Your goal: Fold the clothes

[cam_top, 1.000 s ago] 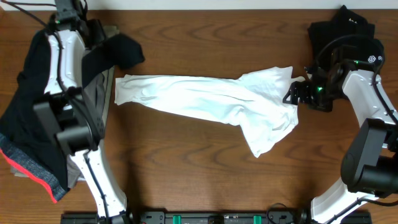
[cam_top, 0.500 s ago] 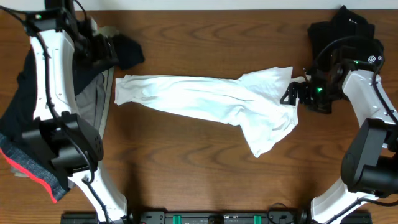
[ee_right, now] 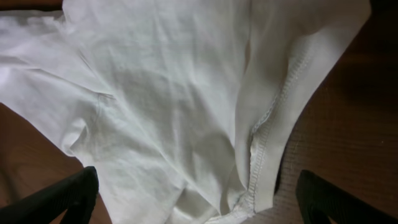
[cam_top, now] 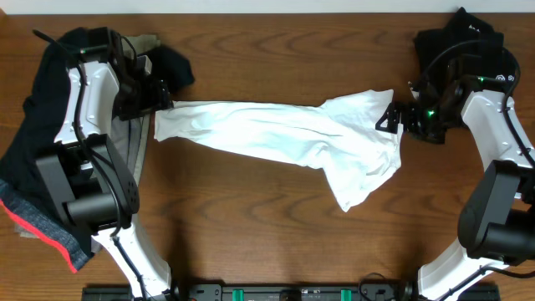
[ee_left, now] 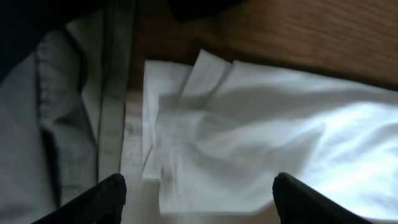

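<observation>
A white garment [cam_top: 284,138] lies stretched across the middle of the wooden table, crumpled, wider at its right end. My left gripper [cam_top: 160,99] is open just above its left end, whose folded white edge [ee_left: 205,124] shows between the open fingers [ee_left: 196,199]. My right gripper [cam_top: 391,121] is open at the garment's right end, its fingers [ee_right: 196,199] spread over the stitched hem [ee_right: 267,124]. Neither gripper holds the cloth.
A pile of dark, grey and red-edged clothes [cam_top: 42,176] lies at the left edge under the left arm; grey cloth [ee_left: 68,106] borders the white end. A black garment [cam_top: 464,38] lies at the back right corner.
My left arm has swung from the clothes pile down and right to the white garment's left end. My right gripper has shifted slightly up at the right end.
</observation>
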Controlling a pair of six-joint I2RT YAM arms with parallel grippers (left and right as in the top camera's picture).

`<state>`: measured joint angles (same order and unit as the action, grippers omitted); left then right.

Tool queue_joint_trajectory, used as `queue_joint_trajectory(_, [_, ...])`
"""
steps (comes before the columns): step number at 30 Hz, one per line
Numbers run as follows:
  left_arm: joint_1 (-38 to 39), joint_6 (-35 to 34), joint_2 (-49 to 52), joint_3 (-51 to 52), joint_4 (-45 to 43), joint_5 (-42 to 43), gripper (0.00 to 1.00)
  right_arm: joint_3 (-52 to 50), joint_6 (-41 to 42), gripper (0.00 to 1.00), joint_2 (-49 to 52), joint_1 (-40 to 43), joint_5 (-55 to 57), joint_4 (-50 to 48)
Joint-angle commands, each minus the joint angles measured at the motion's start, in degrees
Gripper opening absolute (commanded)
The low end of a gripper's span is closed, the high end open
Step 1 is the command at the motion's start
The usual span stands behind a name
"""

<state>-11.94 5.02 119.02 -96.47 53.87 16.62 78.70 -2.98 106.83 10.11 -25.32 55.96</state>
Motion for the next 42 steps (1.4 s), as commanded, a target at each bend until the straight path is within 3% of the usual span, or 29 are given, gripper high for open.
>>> queue_joint_trajectory(1, [-0.20,1.42,0.83,4.24,-2.62,1.01,0.77,1.03,-0.50,0.99,-0.66,-1.01,-1.07,0.26])
queue_joint_trajectory(9, [-0.13,2.73,0.83,10.40,-8.76,1.27,0.78,1.03,-0.48,0.99,-0.66,-1.03,-1.09,0.35])
queue_joint_trajectory(14, [-0.13,3.15,0.83,12.11,-12.13,5.84,0.78,1.03,-0.48,0.99,-0.66,-1.03,-1.09,0.79])
queue_joint_trajectory(20, [0.70,3.17,0.83,13.11,-13.99,9.11,0.52,1.03,-0.48,0.99,-0.66,-1.03,-2.05,1.22])
queue_joint_trajectory(31, [1.88,3.54,0.83,21.84,-20.61,8.79,0.50,1.03,-0.52,0.99,-0.66,-1.03,-2.36,1.64])
queue_joint_trajectory(32, [1.88,3.50,0.83,21.84,-20.61,8.35,0.44,1.03,-0.52,0.99,-0.66,-1.03,-2.36,1.66])
queue_joint_trajectory(35, [1.53,2.75,0.70,21.22,-20.22,8.24,0.09,1.03,-0.52,0.99,-0.66,-1.03,-2.36,1.68])
queue_joint_trajectory(42, [-1.16,1.51,-4.83,16.48,-14.21,3.48,0.06,1.03,-0.52,0.99,-0.66,-1.03,-2.36,2.29])
